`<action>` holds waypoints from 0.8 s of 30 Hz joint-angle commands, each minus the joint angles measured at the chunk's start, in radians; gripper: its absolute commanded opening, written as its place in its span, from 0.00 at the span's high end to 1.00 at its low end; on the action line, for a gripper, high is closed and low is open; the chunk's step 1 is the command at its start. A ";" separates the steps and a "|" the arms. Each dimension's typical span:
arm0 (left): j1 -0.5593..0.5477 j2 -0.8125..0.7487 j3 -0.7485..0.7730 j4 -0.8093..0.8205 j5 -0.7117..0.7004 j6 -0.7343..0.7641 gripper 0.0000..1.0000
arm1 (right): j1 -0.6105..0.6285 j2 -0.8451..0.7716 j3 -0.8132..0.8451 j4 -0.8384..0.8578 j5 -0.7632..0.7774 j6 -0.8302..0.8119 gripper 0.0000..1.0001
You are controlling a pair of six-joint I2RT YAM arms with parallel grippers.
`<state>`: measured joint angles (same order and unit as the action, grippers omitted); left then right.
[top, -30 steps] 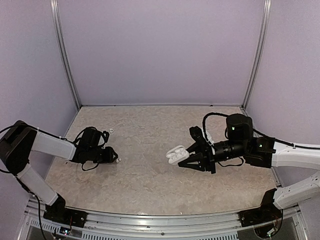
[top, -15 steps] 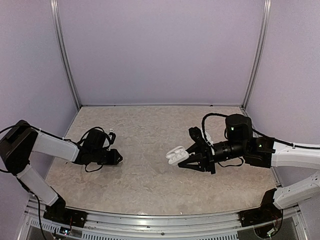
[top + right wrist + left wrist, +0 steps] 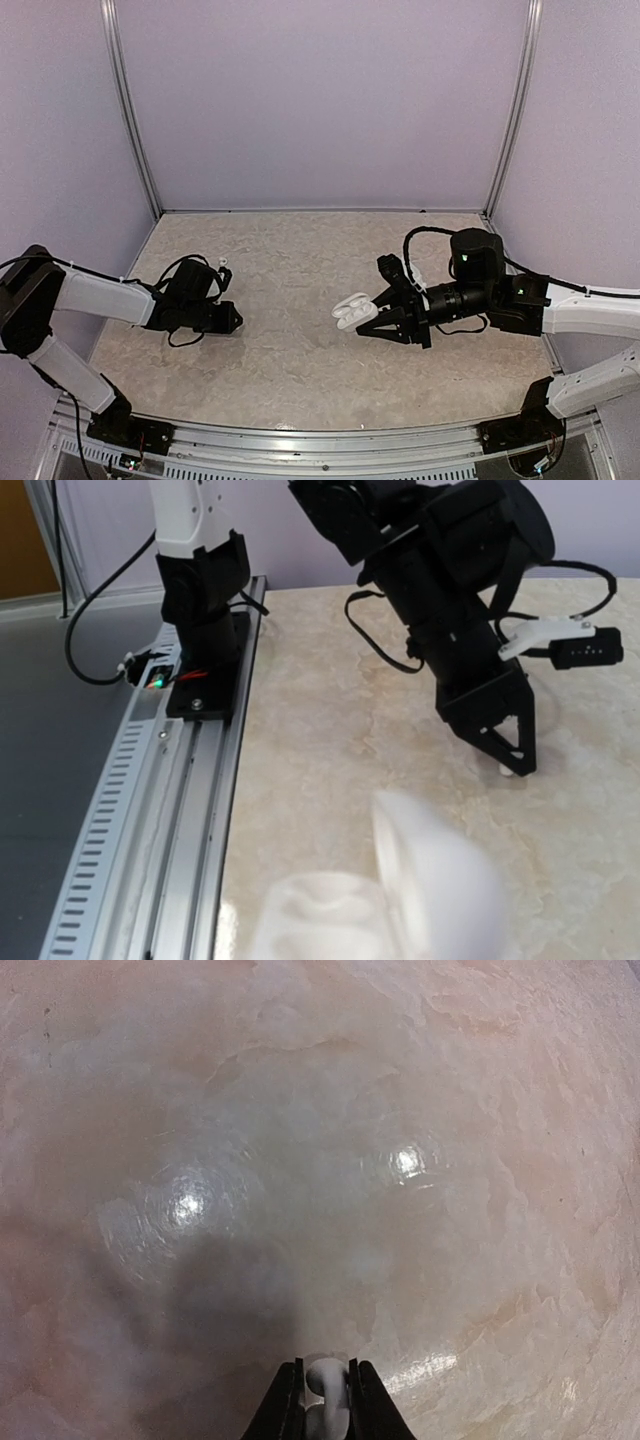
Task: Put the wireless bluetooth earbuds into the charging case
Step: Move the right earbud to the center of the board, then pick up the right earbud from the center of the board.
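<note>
My left gripper (image 3: pixel 232 320) hangs low over the left side of the table. It is closing on one small white earbud (image 3: pixel 325 1388), seen between the fingertips in the left wrist view. The second earbud (image 3: pixel 222 262) lies on the table behind the left arm. My right gripper (image 3: pixel 366 316) is shut on the open white charging case (image 3: pixel 349 308) and holds it above the table's middle with the lid up. The case is a blurred white shape low in the right wrist view (image 3: pixel 420 890), which also shows the left gripper (image 3: pixel 510 760) facing it.
The marbled beige table (image 3: pixel 300 370) is walled by purple panels at the back and sides. A metal rail (image 3: pixel 320 452) with the arm bases runs along the near edge. The left arm's cable loops beside its wrist (image 3: pixel 185 335).
The left gripper has shifted a little to the right, toward the table's middle, to reach the earbud. The right arm and the case have stayed still.
</note>
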<state>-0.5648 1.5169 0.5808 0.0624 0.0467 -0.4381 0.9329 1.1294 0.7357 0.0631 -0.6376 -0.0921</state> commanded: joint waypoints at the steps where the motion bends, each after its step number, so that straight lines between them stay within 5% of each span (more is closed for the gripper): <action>1: -0.004 -0.025 0.020 -0.030 -0.030 0.007 0.79 | -0.005 -0.016 0.013 0.000 0.006 0.003 0.97; 7: -0.002 -0.010 0.031 -0.035 -0.030 0.020 0.77 | -0.005 -0.016 0.016 -0.006 0.006 0.005 0.97; 24: 0.009 -0.039 0.026 -0.059 -0.030 0.032 0.92 | -0.004 -0.014 0.021 -0.011 0.009 0.004 0.97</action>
<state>-0.5621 1.4956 0.5961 0.0139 0.0216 -0.4183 0.9329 1.1294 0.7357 0.0551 -0.6338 -0.0917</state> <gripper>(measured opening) 0.092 0.240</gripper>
